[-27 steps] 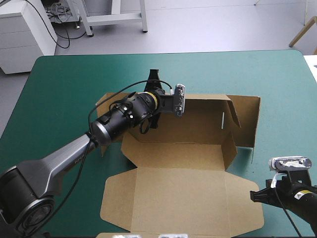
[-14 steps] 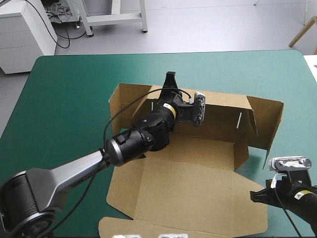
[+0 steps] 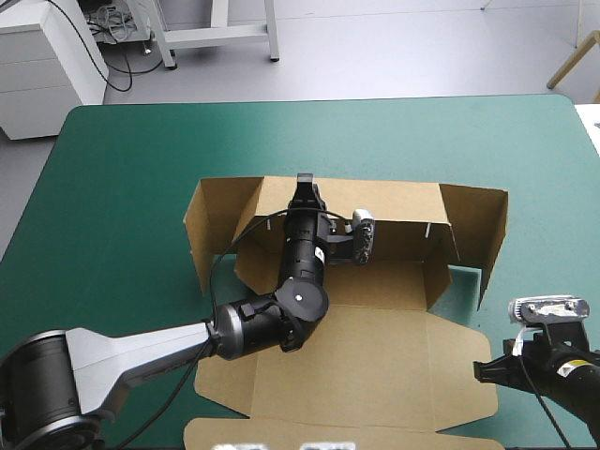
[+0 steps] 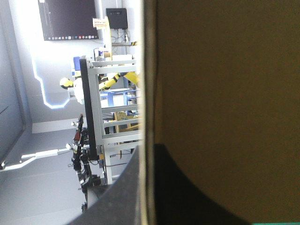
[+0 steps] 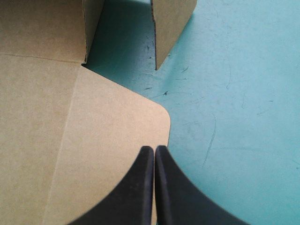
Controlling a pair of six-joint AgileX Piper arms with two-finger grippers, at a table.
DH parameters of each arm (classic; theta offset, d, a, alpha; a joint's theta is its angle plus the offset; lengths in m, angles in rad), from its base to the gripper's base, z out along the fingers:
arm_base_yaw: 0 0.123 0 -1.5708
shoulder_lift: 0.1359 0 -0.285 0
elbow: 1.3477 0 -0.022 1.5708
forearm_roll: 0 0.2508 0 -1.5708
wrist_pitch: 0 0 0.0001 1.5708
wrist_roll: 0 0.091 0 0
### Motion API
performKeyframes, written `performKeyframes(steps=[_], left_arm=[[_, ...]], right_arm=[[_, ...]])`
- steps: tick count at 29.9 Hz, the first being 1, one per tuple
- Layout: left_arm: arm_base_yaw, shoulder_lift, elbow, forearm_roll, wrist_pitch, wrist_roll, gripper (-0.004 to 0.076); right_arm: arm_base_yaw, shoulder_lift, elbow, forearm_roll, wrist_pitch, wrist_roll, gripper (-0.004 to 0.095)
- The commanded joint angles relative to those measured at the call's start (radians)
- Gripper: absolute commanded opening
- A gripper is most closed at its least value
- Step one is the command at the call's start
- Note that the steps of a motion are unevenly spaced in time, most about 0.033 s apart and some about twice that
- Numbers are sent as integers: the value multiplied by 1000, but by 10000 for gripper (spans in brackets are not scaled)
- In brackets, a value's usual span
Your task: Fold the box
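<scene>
Clock directions are taken on the high view, with 12 o'clock toward the bench's [image 3: 122,169] far edge.

1. Box [image 3: 375,356]: sits mid-bench, long axis running 9 to 3 o'clock. The back wall stands raised on the 12 o'clock side. The lid lies flat toward 6 o'clock. The end flaps at 9 and 3 o'clock are swung forward and are not tucked.

2. Left hand [image 3: 303,185]: clenched on the top edge of the back wall, slightly toward 9 o'clock of the wall's middle. The arm reaches across the box floor from 7 o'clock. The left wrist view shows the board's edge running between the two black fingers.

3. Right hand [image 5: 154,150]: fingers pressed together, grasping nothing. It is low at 4 o'clock of the box. Its tips are over the rounded corner of the lid, with bare teal-green cover just beside them.

4. Governing relation: the loose right end flap [image 3: 492,234] lies at 12 o'clock from the right hand, which is much the nearer of the two to it. The left hand is occupied with the wall.

5. Assessment: folding is partway done. The next move probably falls to the right hand, travelling toward 12 o'clock to turn that flap inward while the wall is kept upright.
</scene>
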Motion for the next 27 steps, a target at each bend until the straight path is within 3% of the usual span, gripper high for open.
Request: performKeyframes(steps=[1, 8, 18, 20, 23, 27], left_arm=[[-18, -71, 2, 64, 73, -48, -10], [-18, -77, 15, 0, 147, -48, -10], [-27, -102, 22, -1, 52, -35, -10], [-27, -102, 22, -3, 28, -10, -10], [-27, -102, 22, -5, 24, -7, -10], [-27, -102, 22, -5, 24, -7, -10]], right_arm=[[3, 3, -22, 15, -40, -10, -14], [3, 3, -22, 15, -40, -10, -14], [3, 3, -22, 17, -40, -14, 24], [3, 3, -22, 15, -40, -12, 105], [3, 3, -22, 13, -40, -7, 308], [3, 11, -22, 11, -40, -3, 660]])
